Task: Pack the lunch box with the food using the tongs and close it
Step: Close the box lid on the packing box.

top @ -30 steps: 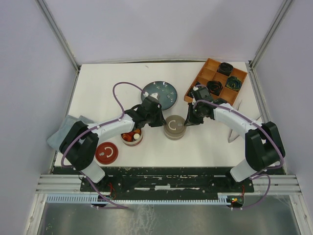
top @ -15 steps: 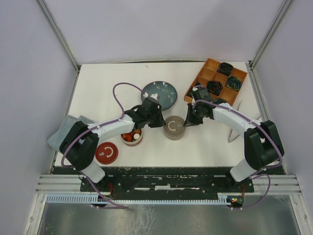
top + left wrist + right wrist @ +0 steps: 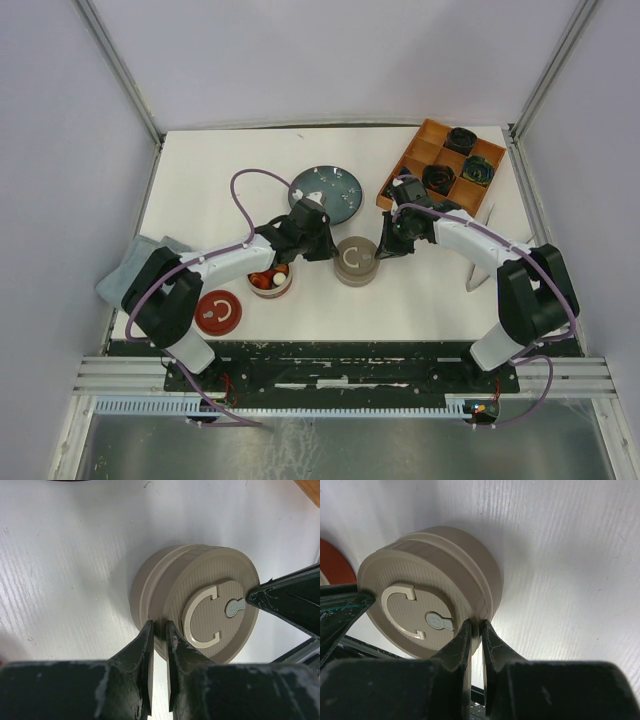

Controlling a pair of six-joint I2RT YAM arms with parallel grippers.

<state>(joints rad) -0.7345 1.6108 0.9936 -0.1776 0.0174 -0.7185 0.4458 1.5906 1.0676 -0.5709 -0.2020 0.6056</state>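
Both arms stretch low and inward, so the left gripper [image 3: 327,252] and the right gripper [image 3: 384,250] meet the beige lunch box [image 3: 355,261] from opposite sides, each with fingers pressed nearly together, tips at the lid's rim. The food [image 3: 268,276] sits in an open bowl [image 3: 258,291] behind the left gripper, near a red lid [image 3: 219,313]; the tongs [image 3: 472,282] lie beyond the right gripper, partly under its forearm.

Beige round lidded plastic container [image 3: 355,261] at frame centre. Open round tub [image 3: 262,293] with food pieces [image 3: 278,270] left of it; red round lid [image 3: 219,312] lower left. Dark round plate [image 3: 326,190] behind. Orange compartment tray [image 3: 412,158] upper right; silver metal tongs [image 3: 472,281] below tray.
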